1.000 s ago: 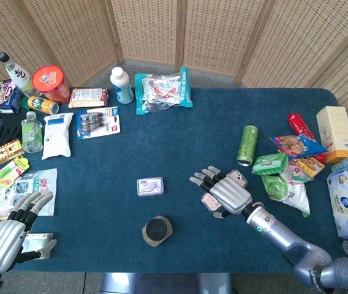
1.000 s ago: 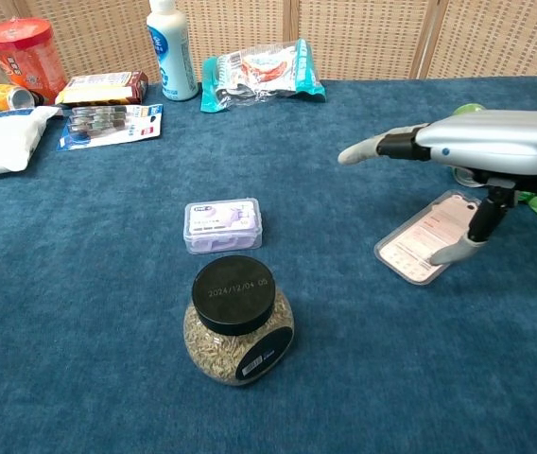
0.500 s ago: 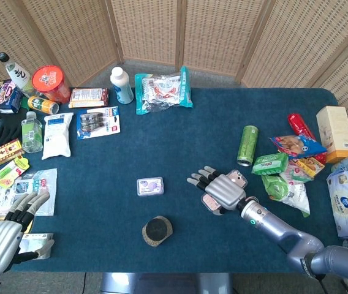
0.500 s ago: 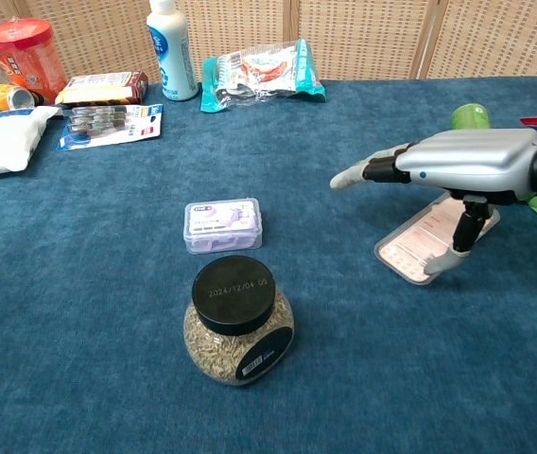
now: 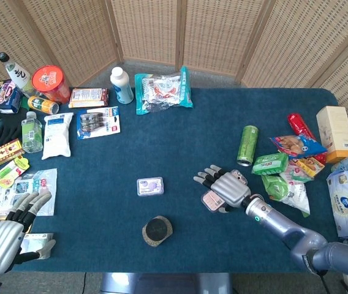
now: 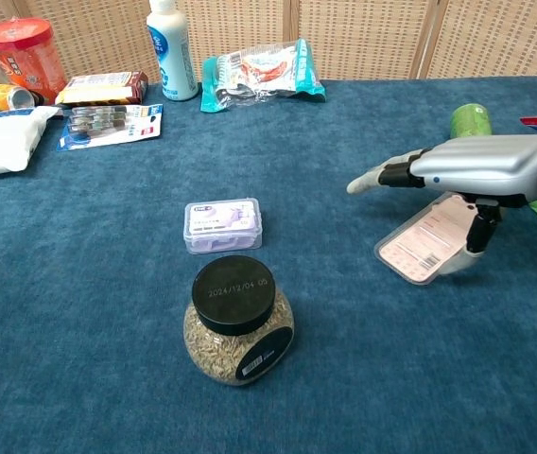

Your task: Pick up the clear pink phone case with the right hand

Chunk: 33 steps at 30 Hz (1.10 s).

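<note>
Right hand (image 6: 481, 167): shifted toward the right of the frame since half a second ago, after first advancing left from its position one second ago. Thumb contact has moved from the near-left end of the clear pink phone case (image 6: 429, 239) to its right edge. The case appears slightly raised on that side; the view is not conclusive. Left hand (image 5: 5, 240), lower left of the head view: minor drift only.

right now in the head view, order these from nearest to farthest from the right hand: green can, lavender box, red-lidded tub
1. green can, just beyond the right hand, slightly right
2. lavender box, to its left at mid-table
3. red-lidded tub, far-left corner
</note>
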Tool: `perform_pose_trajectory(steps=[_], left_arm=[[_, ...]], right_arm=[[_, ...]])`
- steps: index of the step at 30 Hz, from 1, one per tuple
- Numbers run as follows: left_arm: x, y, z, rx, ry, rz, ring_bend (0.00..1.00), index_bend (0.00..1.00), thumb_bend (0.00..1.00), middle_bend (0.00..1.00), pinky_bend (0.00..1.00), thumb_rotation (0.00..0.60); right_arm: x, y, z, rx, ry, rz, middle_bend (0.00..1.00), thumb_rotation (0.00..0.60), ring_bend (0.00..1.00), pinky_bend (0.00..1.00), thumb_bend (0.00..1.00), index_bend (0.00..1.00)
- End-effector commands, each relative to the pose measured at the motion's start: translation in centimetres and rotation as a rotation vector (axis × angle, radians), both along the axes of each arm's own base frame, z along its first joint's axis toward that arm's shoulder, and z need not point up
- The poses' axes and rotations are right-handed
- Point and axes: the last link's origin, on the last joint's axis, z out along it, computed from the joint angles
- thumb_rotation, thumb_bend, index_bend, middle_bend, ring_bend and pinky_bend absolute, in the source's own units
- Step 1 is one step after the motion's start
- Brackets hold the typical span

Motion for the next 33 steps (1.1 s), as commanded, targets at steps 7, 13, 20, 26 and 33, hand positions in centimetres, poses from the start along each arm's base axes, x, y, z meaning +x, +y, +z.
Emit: perform_pose_trajectory(steps=[7, 13, 20, 26, 33], left_arm=[[0.2, -0.1, 0.1, 0.003, 0.003, -0.001, 0.00, 0.00, 0.29, 0.13, 0.00, 0.600], [0.5, -0.2, 0.1, 0.002, 0.005, -0.003, 0.00, 0.00, 0.29, 0.13, 0.00, 0.600], [0.7, 0.1, -0.1, -0.004, 0.000, -0.010, 0.00, 0.00, 0.29, 0.13, 0.00, 0.600], [0.9, 0.2, -0.2, -0.007, 0.003, -0.017, 0.00, 0.00, 0.29, 0.13, 0.00, 0.600], [0.9, 0.0, 0.0, 0.001, 0.008, -0.009, 0.00, 0.00, 0.29, 0.13, 0.00, 0.600]], right_arm=[[-0.5, -0.5, -0.4, 0.005, -0.004, -0.006, 0.09, 0.600, 0.00, 0.00, 0.13, 0.00], [-0.6, -0.7, -0.4, 0.003, -0.013, -0.009, 0.09, 0.600, 0.00, 0.00, 0.13, 0.00], [-1.0, -0.6, 0.4, -0.010, -0.011, -0.008, 0.09, 0.600, 0.00, 0.00, 0.13, 0.00], [-1.5, -0.5, 0.1, -0.004, -0.008, -0.014, 0.09, 0.600, 0.00, 0.00, 0.13, 0.00], [-1.6, -0.6, -0.6, 0.013, -0.013, -0.020, 0.09, 0.600, 0.00, 0.00, 0.13, 0.00]])
